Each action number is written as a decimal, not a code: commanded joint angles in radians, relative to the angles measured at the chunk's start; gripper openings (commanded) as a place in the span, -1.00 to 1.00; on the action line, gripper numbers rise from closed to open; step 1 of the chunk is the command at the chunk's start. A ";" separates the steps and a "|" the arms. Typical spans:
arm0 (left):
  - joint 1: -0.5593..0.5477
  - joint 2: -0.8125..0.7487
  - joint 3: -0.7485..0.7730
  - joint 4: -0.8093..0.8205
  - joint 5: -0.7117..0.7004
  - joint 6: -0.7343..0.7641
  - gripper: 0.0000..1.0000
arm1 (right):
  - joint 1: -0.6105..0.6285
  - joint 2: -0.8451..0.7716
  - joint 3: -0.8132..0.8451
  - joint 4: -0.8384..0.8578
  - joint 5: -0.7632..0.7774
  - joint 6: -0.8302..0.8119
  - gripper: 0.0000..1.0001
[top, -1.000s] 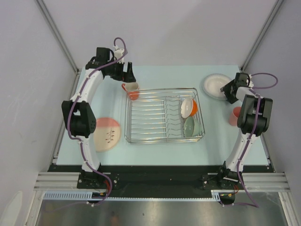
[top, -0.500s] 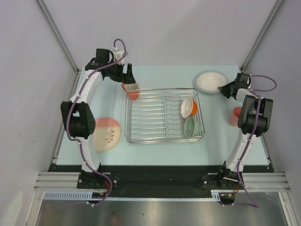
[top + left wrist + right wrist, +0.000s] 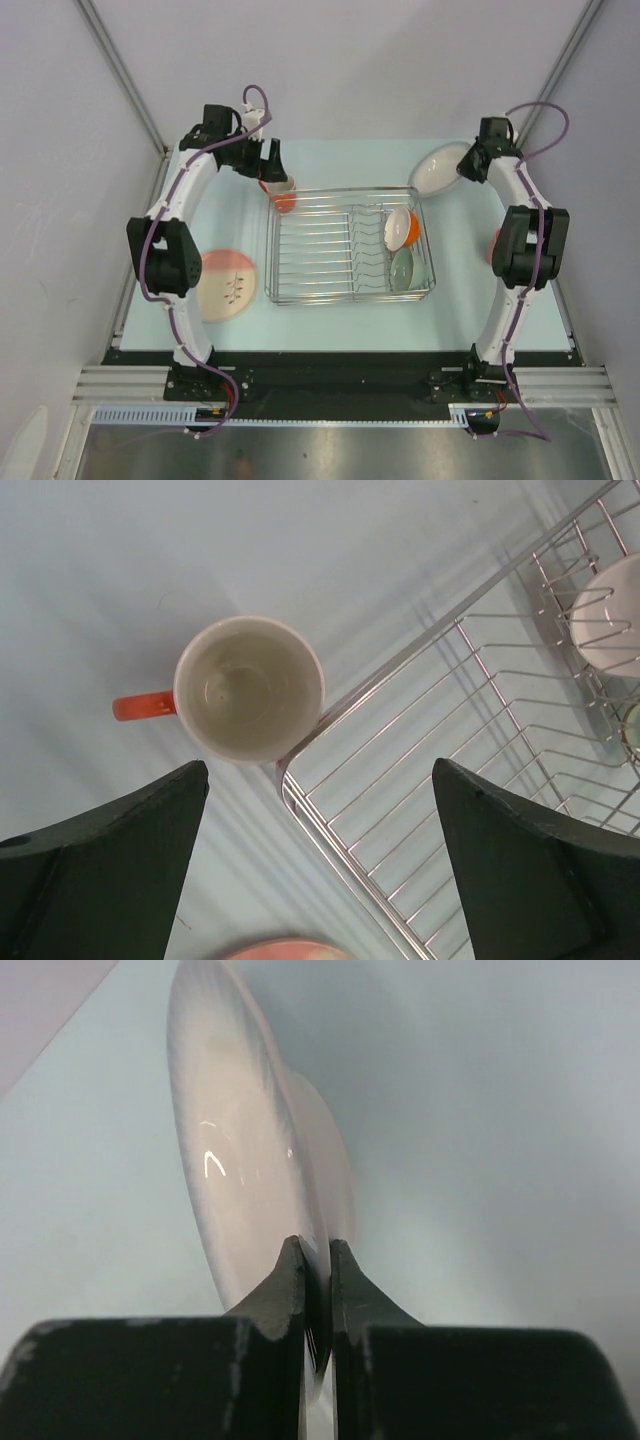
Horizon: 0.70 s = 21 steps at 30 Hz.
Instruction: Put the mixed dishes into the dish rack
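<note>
Now the pink plate (image 3: 228, 284) is lying nearest, the dish rack (image 3: 320, 250) behind it; farther back the left gripper (image 3: 320, 768) is hanging wide apart over the orange mug (image 3: 248, 688), and the right gripper (image 3: 317, 1260) is pinching the rim of the tilted white plate (image 3: 230, 1160). Next it probably needs slotting upright between dividers.

Overhead plus wrist close-ups (shared rack (image 3: 340, 190))

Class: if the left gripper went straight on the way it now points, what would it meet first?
Probably the rim of the orange mug with handle, standing beside the corner of the silver wire dish rack. The left gripper points down there; the rack corner might come first.
</note>
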 commanded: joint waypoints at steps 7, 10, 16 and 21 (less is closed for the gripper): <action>0.025 -0.109 0.064 -0.119 0.073 0.059 0.99 | 0.132 -0.131 0.294 0.031 0.196 -0.466 -1.00; 0.029 -0.110 0.058 -0.120 0.073 0.057 0.99 | 0.192 -0.173 0.265 0.093 0.237 -0.620 -1.00; 0.034 -0.109 0.040 -0.108 0.093 0.052 0.99 | 0.243 -0.353 0.056 0.319 0.075 -0.909 -1.00; 0.036 -0.113 0.030 -0.103 0.093 0.045 1.00 | 0.249 -0.449 0.042 0.325 -0.166 -0.987 -1.00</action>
